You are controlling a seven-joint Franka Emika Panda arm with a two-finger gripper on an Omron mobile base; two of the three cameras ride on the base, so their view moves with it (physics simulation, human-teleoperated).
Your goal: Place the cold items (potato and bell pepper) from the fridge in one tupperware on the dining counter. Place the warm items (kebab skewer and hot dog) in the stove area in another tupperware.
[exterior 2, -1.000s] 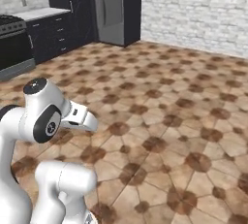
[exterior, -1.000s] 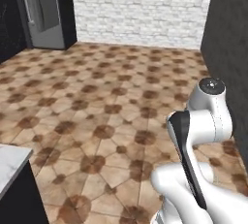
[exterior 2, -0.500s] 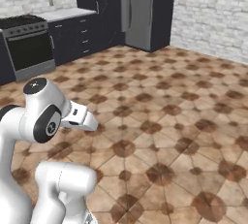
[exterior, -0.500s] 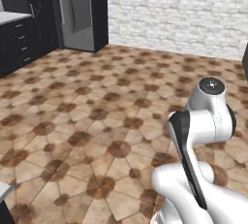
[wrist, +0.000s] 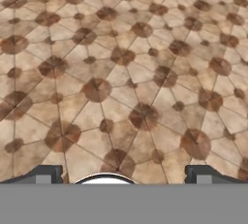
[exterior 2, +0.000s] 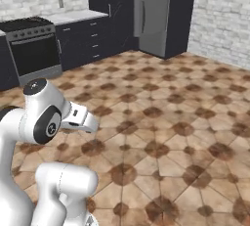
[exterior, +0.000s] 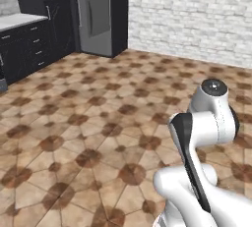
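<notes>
So the fridge (exterior: 101, 14) is now sitting upper left-of-centre in the left base view and top middle in the right base view (exterior 2: 163, 12), door shut, tall grey steel box between the dark cabinets (exterior 2: 90, 41) and the white brick wall (exterior: 197, 17). A second ago it was a little further left in both base views, so the whole picture has swung round a little. That's the base turning and driving, not anything in the kitchen moving. The stove (exterior 2: 34, 49) has also slid into the upper left of the right base view.

What that means, I reckon: we're at the very start, heading for the fridge to get the potato and pepper. Neither is visible, presumably behind that door.

The gripper (wrist: 123, 177) is wide open and empty, fingertips spread at the bottom corners of the hand view, pointing at bare tiled floor (wrist: 126, 72). The fridge is well apart from it, across the floor.
</notes>
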